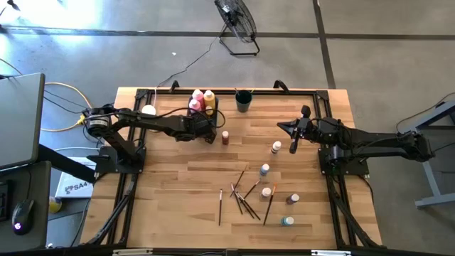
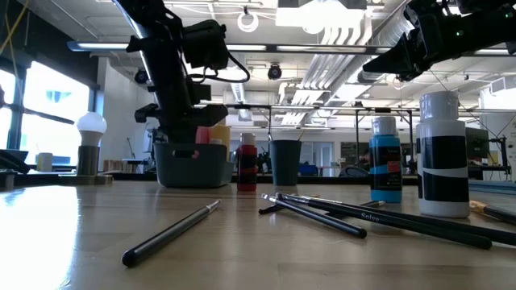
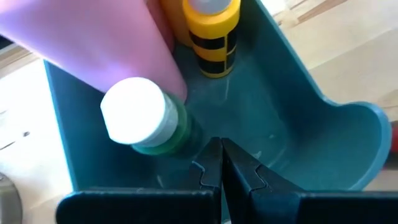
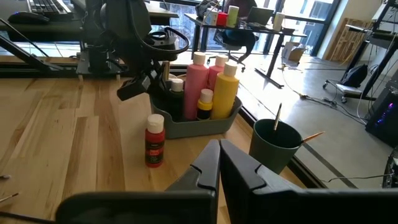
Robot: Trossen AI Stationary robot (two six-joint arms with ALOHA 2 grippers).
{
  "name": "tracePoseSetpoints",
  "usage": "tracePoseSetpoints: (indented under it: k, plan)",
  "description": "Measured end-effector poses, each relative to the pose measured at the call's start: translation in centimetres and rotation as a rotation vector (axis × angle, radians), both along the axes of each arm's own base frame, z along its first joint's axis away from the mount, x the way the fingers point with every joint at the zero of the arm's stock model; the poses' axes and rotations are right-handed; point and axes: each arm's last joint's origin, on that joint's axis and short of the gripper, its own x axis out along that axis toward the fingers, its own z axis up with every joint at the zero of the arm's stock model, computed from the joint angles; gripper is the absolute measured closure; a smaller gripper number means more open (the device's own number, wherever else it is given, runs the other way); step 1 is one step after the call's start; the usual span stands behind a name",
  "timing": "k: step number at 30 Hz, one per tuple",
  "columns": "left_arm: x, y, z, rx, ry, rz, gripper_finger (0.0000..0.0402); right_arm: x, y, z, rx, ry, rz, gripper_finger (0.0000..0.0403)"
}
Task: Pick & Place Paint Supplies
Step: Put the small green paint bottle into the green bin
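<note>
My left gripper (image 3: 219, 148) is shut and reaches down into the teal-grey bin (image 3: 348, 134) at the table's far left (image 1: 204, 121). Its tips are just beside a green, white-capped bottle (image 3: 140, 121) that leans in the bin; whether they touch it I cannot tell. Tall pink (image 4: 198, 81) and yellow (image 4: 227, 93) squeeze bottles and a small yellow bottle (image 3: 214, 31) stand in the bin. A red bottle (image 1: 225, 137) stands on the table beside it. My right gripper (image 1: 283, 127) hangs shut above the table's right half, holding nothing.
A dark cup (image 1: 244, 101) holding brushes stands at the far edge. Small bottles (image 1: 276, 147) (image 1: 264, 169) (image 1: 286, 221) and several loose paintbrushes (image 1: 242, 195) lie on the near right of the wooden table (image 1: 170, 178). A white knob on a tan base (image 2: 91, 129) stands at the far left.
</note>
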Motion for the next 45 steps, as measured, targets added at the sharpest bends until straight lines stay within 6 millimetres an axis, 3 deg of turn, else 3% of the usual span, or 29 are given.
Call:
tracePoseSetpoints:
  k: [45]
  plan:
    - [-1.1,0.2,-0.5,0.129,0.104,0.099,0.0402,0.0,0.0,0.0,0.003,-0.001,0.003,0.0398]
